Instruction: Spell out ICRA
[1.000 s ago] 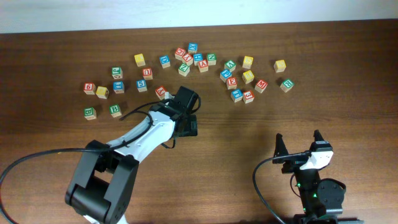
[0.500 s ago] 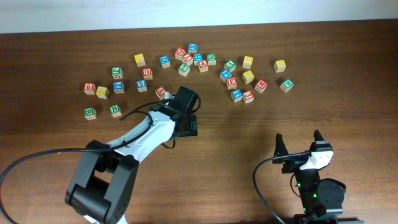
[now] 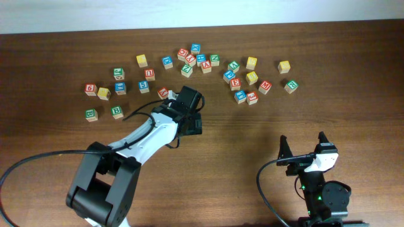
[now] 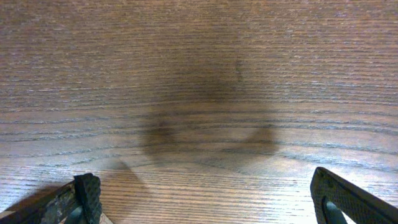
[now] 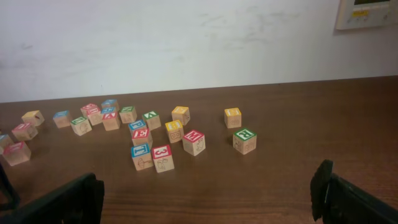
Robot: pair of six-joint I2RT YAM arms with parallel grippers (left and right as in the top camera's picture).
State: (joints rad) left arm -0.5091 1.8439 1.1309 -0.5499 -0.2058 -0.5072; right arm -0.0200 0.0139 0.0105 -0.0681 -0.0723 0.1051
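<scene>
Letter cubes (image 3: 235,82) scattered on a wooden table (image 3: 246,148).
Left gripper (image 4: 205,190) — jaws apart over bare wood; right gripper (image 5: 208,193) — apart too.

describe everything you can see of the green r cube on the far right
The green R cube is a small pale wooden block, its top face bordered and lettered in green. It sits flat on the brown table, slightly turned, at the right end of the scatter. Only the table touches it; a yellow cube is its nearest neighbour.

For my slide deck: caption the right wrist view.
Open right gripper facing scattered alphabet cubes on the wooden table, green R cube farthest right.
</scene>
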